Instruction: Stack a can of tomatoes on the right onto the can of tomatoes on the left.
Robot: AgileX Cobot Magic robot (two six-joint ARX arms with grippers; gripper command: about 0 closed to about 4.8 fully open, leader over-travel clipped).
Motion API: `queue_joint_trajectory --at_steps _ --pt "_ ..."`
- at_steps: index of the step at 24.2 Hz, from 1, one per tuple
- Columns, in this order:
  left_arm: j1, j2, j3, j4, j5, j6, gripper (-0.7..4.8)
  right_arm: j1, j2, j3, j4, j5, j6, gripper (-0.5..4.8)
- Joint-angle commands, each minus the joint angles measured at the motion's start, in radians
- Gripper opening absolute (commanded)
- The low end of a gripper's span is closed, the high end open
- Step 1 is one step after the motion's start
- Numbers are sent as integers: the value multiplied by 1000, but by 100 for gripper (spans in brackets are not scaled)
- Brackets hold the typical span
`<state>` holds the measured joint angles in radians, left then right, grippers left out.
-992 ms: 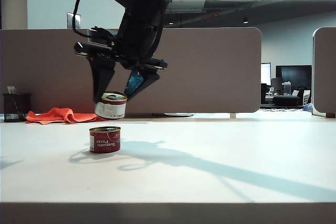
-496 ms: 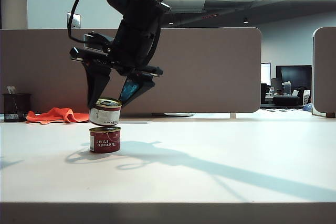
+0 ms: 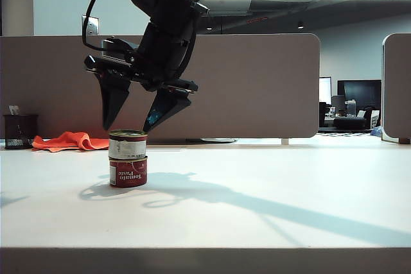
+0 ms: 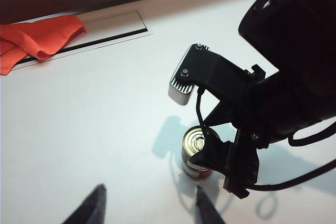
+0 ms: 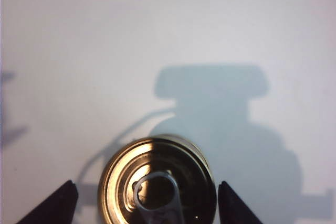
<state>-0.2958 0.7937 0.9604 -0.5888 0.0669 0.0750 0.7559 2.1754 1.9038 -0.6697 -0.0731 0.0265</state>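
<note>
Exterior view shows us the change: the upper can [image 3: 127,145], hanging tilted in the right gripper [image 3: 131,123] a second ago, now sits squarely on the lower can [image 3: 128,171] on the desk [image 3: 257,203]. Its jaws have spread clear, gripping nothing. The left gripper [image 4: 149,205] waits apart, jaws open and empty. We judge stacking done.

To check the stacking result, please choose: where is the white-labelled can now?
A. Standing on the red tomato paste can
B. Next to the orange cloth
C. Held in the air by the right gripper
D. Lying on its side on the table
A: the white-labelled can sits upright on the red tomato paste can, and the right gripper stands open above it, fingertips clear of its sides.
</note>
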Motion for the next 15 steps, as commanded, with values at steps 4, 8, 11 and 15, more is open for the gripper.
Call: queue_joint_trajectory --at_steps 4,8,11,15 --pt "2 -2 6 3 4 4 211 -4 -14 43 -14 -5 0 364" --pt "2 -2 6 5 -12 4 210 -33 -75 100 -52 14 0 302" --pt "2 -13 6 1 -52 4 77 -79 -195 101 -69 55 3 75" --pt "2 -31 5 -10 -52 30 -6 -127 -285 99 -124 56 2 -9"
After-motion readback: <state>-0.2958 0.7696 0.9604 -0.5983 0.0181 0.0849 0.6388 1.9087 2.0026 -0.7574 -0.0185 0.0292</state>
